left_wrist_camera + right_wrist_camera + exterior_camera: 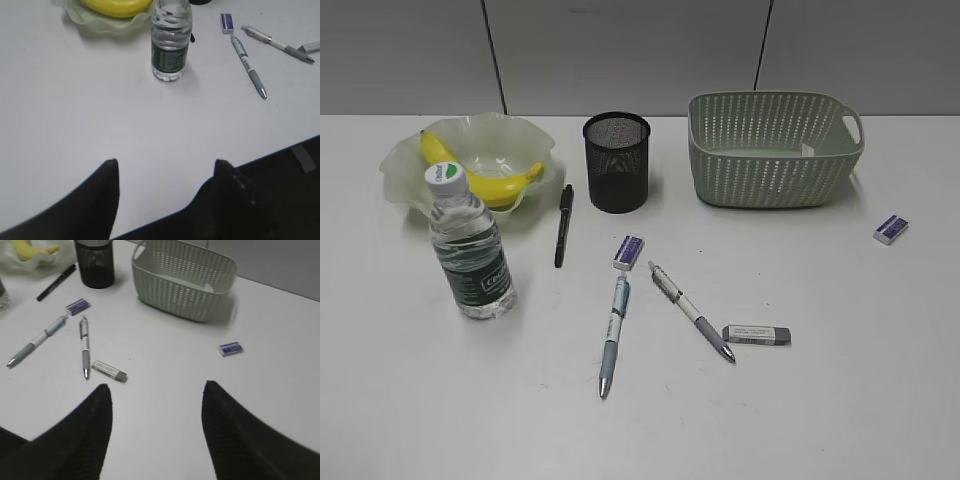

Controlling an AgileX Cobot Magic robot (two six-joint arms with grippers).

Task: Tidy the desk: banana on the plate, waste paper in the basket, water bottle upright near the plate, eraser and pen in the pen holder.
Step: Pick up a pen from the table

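The left end effector [165, 175] stood with its jaws parted and nothing between them, hanging above bare table [75, 110] near its front edge. The right end effector [155, 400] was likewise released and empty, over open table short of the basket [185, 285].

Out from the left one stood the water bottle [171, 47], upright just beside the plate [405, 165], which held the banana [485, 180]. Whether any waste paper lay in the basket could not be told.

Left to gather were a black pen [562, 225] beside the pen holder [616, 160], two grey-gripped pens [613, 335] [692, 312] lying mid-table, and three erasers: a purple-sleeved one [628, 251] touching the top of one pen, a grey one [757, 335] near the other's tip, and another purple-sleeved one [890, 229] well apart at the right.

The pens would likely be light, stiff and smooth, prone to roll; a pinch across the rubbery grip section seemed safest. The erasers looked small, light and grippy, best taken across their short sides.
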